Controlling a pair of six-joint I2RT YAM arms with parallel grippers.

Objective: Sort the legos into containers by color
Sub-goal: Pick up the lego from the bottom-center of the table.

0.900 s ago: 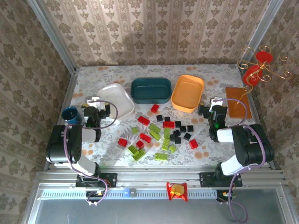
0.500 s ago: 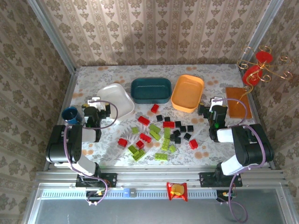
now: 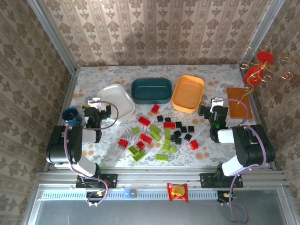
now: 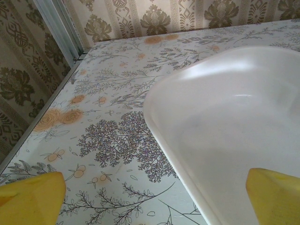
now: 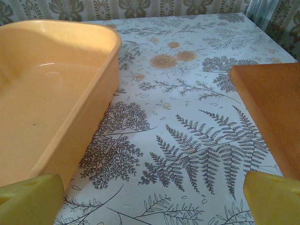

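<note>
Top external: left tool [image 3: 98, 107] and right tool [image 3: 212, 108] spread, empty; snack packet [image 3: 177, 191] print illegible.

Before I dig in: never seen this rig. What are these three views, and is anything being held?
Two robot arms are bolted at the near edge of the table, each ending in a two-finger gripper. The big picture looks down from above and behind them: the left gripper sits by the white tray, the right gripper by the orange tray, a teal tray between. All three trays look empty; the red, green and black legos lie loose in front. The other two pictures come from wrist cameras; the yellow corners are each gripper's own fingers. Both grippers are open, holding nothing.
</note>
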